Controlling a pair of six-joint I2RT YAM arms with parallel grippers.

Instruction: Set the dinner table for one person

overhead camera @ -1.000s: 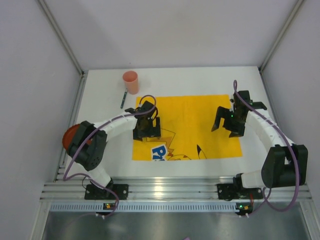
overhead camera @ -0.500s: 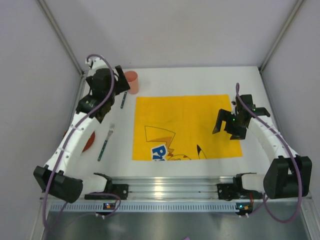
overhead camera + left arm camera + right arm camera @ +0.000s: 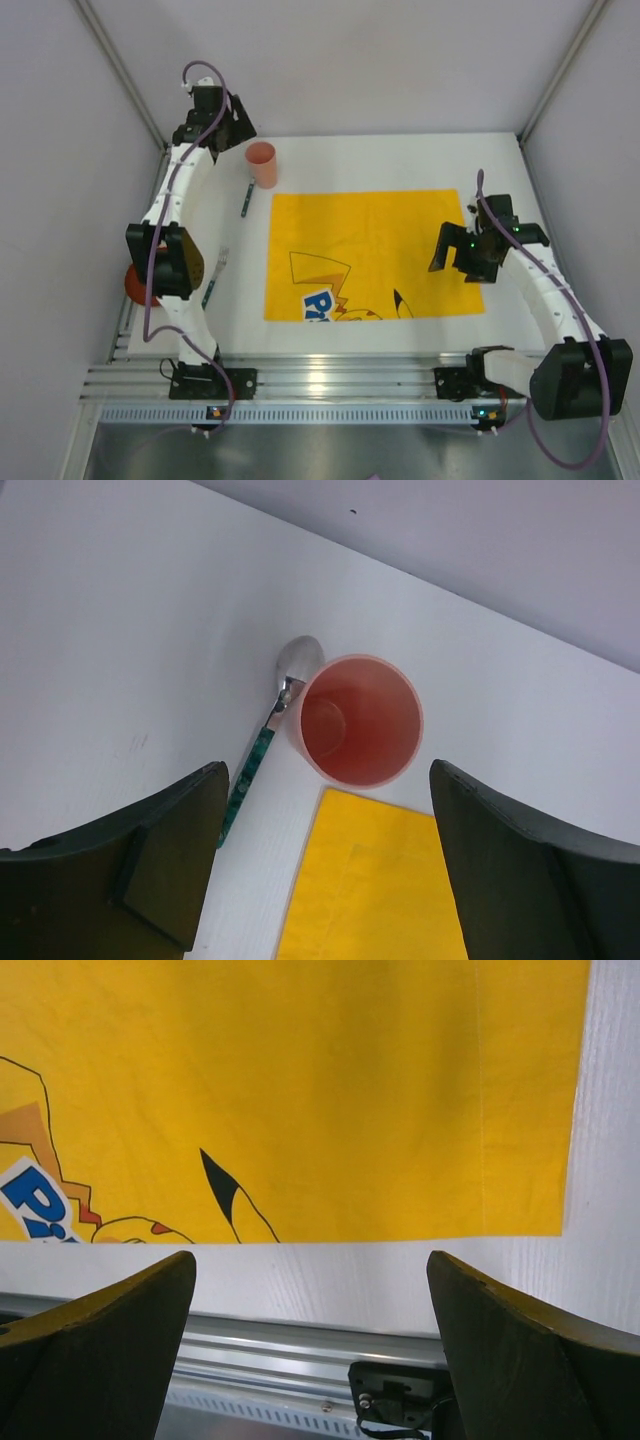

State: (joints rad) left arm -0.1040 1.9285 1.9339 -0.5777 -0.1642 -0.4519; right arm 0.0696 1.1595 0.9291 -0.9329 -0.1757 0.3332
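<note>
Surface: white dinner table (image 3: 400,160) is lying before both arms, yellow cloth (image 3: 370,250) at centre.
Done: yellow cloth is lying flat, bare.
Remaining: cup (image 3: 360,720), spoon (image 3: 262,745) and fork (image 3: 209,293) are waiting beside it.
Jaws: left gripper (image 3: 325,790) over cup, right gripper (image 3: 310,1270) over cloth edge, both standing apart, empty.

The left arm (image 3: 176,200) reaches far forward, left gripper (image 3: 325,810) wide apart; the right arm (image 3: 545,285) is bent, right gripper (image 3: 310,1270) likewise agape.

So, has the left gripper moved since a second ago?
Yes. The left gripper has swung away from the yellow cloth's left edge to the dinner table's far left corner, just beyond the pink cup, which stays put.
</note>
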